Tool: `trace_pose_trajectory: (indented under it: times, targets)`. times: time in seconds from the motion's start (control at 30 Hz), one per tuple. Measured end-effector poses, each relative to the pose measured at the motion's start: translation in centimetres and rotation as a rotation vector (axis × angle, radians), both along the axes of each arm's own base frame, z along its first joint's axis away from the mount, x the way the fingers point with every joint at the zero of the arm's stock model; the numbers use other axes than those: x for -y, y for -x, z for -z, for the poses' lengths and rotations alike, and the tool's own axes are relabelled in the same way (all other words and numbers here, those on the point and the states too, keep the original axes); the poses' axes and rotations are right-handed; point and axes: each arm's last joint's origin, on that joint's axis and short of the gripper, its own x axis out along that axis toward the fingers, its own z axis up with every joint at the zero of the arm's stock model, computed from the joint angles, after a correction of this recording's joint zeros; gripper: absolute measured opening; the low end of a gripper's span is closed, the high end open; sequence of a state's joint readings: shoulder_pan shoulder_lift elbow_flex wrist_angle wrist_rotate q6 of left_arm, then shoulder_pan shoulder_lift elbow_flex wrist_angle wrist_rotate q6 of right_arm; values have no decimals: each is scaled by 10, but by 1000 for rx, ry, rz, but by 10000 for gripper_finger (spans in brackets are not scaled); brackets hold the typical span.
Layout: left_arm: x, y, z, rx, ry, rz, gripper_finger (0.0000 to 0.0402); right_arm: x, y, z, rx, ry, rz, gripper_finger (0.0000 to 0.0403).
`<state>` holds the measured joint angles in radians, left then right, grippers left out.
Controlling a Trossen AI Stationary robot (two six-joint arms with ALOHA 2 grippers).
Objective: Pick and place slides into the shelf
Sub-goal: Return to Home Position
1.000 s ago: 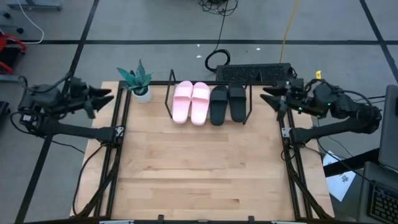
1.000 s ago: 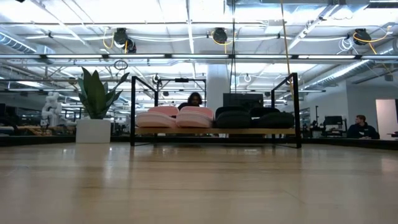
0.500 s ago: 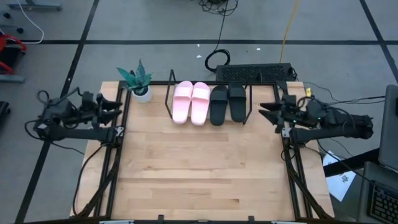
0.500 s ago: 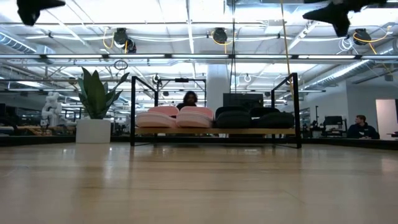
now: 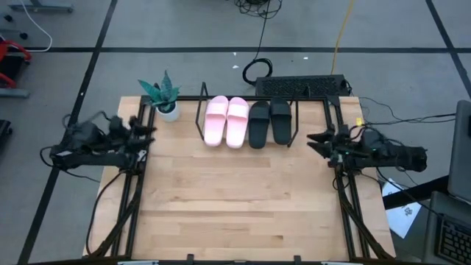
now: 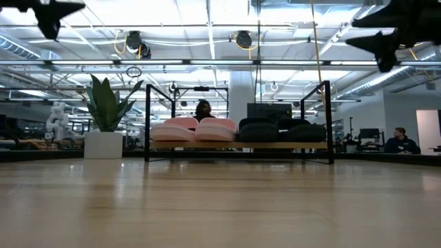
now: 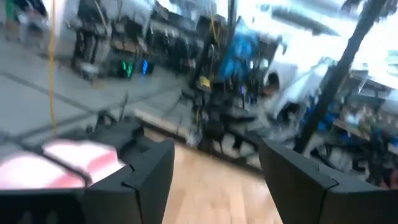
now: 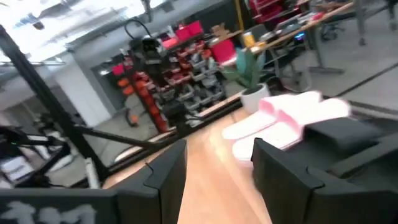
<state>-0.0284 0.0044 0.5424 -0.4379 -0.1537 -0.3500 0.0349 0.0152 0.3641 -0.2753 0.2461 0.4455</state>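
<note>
Wooden tabletop, shelf at its far edge, workshop beyond

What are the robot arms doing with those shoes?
Nothing is being held right now. All four slides sit side by side on the shelf at the back of the table: the pink slides on the left and the black slides on the right. The left gripper is by the table's left edge and the right gripper by its right edge, both open, empty and away from the shelf. It looks like the tidying job is finished.
</note>
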Motion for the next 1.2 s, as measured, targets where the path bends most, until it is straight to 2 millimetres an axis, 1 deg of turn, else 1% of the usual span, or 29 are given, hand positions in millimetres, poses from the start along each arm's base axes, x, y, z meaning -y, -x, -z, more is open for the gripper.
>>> trace_pose_trajectory:
  times: [0.1,0.17,0.23,0.33,0.43,0.53,0.6,0.7,0.83,1.03,1.2]
  targets:
    - [2,-14,15,-40,12,52,237,-2,-12,21,20,-12,-61,173]
    - [2,-21,25,-57,19,53,237,-4,-17,33,37,-28,-105,173]
    - [2,-27,31,-31,23,60,237,-4,-20,45,16,-54,-117,173]
    - [3,-35,44,-38,8,62,237,-4,-24,62,-40,-89,-121,173]
    - [4,-40,53,-36,6,85,237,-6,-25,66,-34,-96,-161,173]
    - [5,-47,69,-86,9,113,237,-7,-26,69,-48,-97,-199,173]
    - [5,-50,76,-84,7,112,237,-7,-26,71,-55,-98,-223,173]
    - [5,-55,88,-80,-11,108,237,-8,-26,72,-57,-98,-229,173]
    - [5,-59,99,-94,-16,110,237,-8,-26,73,-60,-91,-229,173]
    - [5,-58,102,-137,-76,107,237,-7,-27,73,-65,-48,-220,173]
    - [5,-58,104,-157,-73,113,237,-7,-27,73,-65,-29,-197,173]
